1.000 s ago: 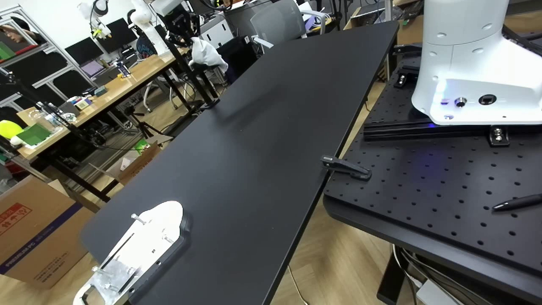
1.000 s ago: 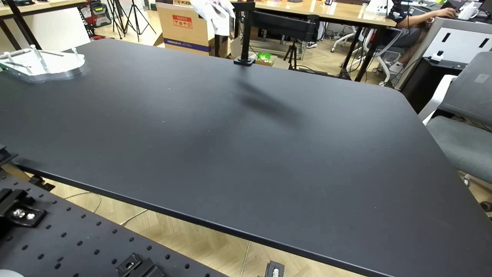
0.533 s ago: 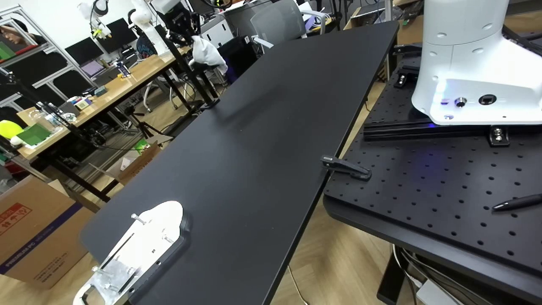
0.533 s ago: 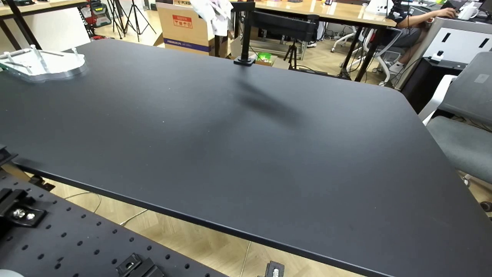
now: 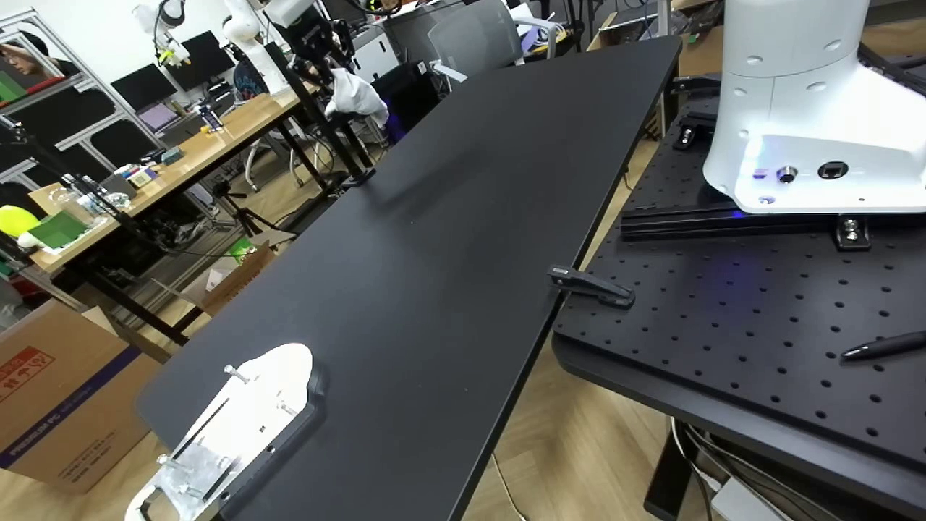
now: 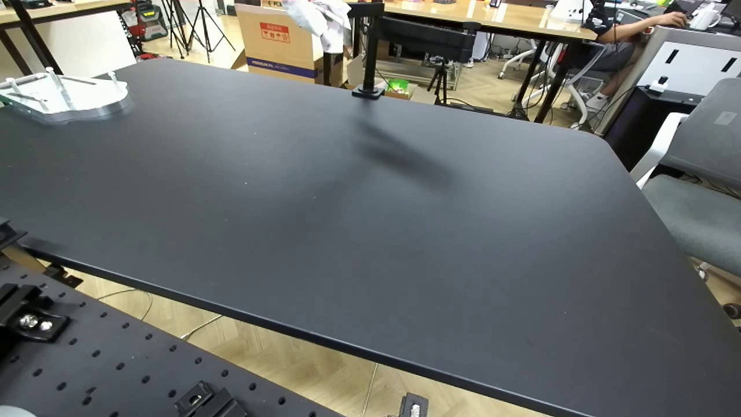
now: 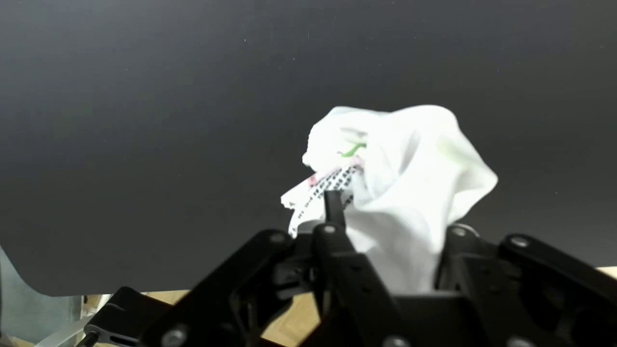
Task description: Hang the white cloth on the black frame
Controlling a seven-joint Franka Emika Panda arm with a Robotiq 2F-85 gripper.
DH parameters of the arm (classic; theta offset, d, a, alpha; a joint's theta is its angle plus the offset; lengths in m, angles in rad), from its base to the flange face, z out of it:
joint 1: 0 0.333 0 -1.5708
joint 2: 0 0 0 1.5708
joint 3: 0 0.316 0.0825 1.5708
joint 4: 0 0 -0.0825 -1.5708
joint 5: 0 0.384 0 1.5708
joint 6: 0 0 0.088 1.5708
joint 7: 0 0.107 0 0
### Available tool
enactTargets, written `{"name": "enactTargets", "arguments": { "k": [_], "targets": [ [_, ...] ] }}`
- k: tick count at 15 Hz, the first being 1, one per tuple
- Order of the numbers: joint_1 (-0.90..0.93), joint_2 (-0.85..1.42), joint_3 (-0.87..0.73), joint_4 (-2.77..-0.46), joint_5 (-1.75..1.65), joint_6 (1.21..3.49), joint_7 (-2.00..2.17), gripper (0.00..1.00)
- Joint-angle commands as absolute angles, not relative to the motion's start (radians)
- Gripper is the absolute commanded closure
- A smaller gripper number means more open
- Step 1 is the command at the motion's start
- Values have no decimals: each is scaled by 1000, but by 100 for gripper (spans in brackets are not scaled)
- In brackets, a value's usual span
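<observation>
The white cloth (image 5: 357, 99) hangs bunched over the end of the black frame (image 5: 319, 116) at the table's far edge. In an exterior view the cloth (image 6: 330, 26) is cut off by the top edge, left of the frame's post (image 6: 369, 58). My gripper (image 5: 334, 64) is around the cloth. In the wrist view the gripper (image 7: 393, 212) has its fingers apart, with the cloth (image 7: 414, 164) filling the gap down to the palm. The right fingertip is hidden behind the cloth. Part of the frame (image 7: 127, 313) shows at the lower left.
The black table (image 6: 370, 231) stretches out in front of the robot base (image 5: 788, 108). A white metal fixture with upright pegs (image 5: 268, 398) lies at one table end. A grey chair (image 6: 706, 174) stands past the opposite end. A cardboard box (image 5: 72, 398) stands on the floor.
My gripper has shifted slightly beside the cloth in an exterior view, and its fingers look wider apart. The cloth's folds have changed shape and it sits slightly lower in that view.
</observation>
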State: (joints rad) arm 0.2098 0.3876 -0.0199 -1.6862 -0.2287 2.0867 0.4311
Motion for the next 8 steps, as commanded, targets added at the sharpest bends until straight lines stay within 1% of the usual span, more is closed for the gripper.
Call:
{"name": "enactTargets", "arguments": {
  "k": [1,5,6,8],
  "targets": [
    [213,383,-18,-1664,-243,2040,453,31],
    [212,356,-19,-1666,-243,2030,463,4],
    [213,346,-18,-1668,-246,2032,461,1],
    [216,324,-13,-1671,-251,2027,455,0]
  ]
}}
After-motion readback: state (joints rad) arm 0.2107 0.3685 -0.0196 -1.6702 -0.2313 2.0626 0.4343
